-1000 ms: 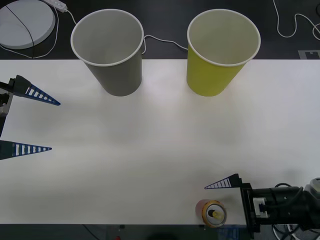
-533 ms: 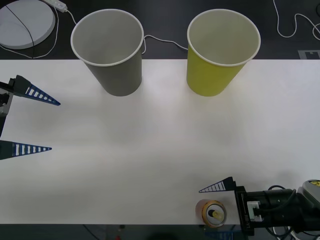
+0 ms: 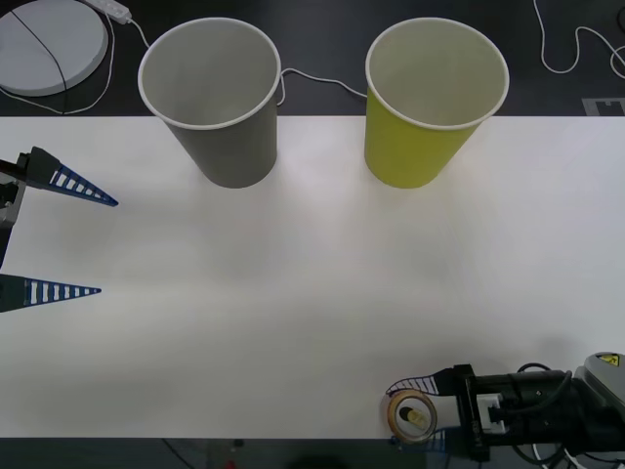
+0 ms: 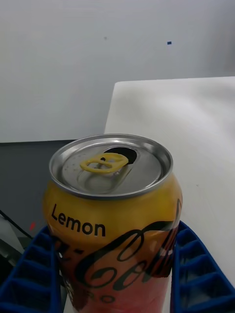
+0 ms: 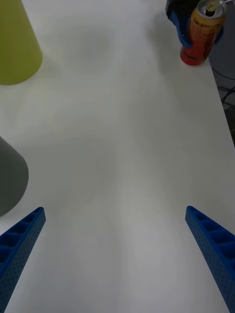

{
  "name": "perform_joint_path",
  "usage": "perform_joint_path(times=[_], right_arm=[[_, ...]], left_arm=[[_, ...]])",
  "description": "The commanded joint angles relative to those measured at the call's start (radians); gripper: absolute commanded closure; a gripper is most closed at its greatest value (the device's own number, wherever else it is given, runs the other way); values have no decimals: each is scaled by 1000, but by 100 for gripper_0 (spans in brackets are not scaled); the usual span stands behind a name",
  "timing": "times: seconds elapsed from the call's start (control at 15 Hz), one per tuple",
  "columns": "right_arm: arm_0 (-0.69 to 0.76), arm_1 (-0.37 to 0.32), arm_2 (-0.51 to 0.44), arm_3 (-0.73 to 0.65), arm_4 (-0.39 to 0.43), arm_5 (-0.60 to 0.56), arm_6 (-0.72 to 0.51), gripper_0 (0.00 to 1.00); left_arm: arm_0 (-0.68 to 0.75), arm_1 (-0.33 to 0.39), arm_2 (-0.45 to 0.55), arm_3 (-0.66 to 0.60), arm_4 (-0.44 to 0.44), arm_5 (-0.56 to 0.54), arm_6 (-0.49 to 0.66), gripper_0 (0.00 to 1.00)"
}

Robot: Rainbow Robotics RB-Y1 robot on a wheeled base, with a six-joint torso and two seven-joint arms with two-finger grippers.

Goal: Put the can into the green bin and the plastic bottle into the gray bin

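The can sits upright at the table's near edge, over on the robot's right. The right gripper has its blue fingers on either side of the can, pressed right against its body, so it's clamped on it. The can's base looks to be on the table. The tab is yellow and the top's already open.

The left gripper hangs at the left edge, fingers spread wide with nothing in them.

The gray bin and green bin stand side by side at the far edge, well apart from the can.
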Motion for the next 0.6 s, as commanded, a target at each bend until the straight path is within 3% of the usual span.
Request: perform_joint_path(times=[0.07,0.47,0.6], right_arm=[[0,6,5,0,0,4,-2,100],[-12,-23,-1,-58,-1,-4,-33,100],[-6,-55,-41,-150,55,-11,-130,100]], left_arm=[[0,0,0,0,0,0,0,0],[0,0,0,0,0,0,0,0],[0,0,0,0,0,0,0,0]])
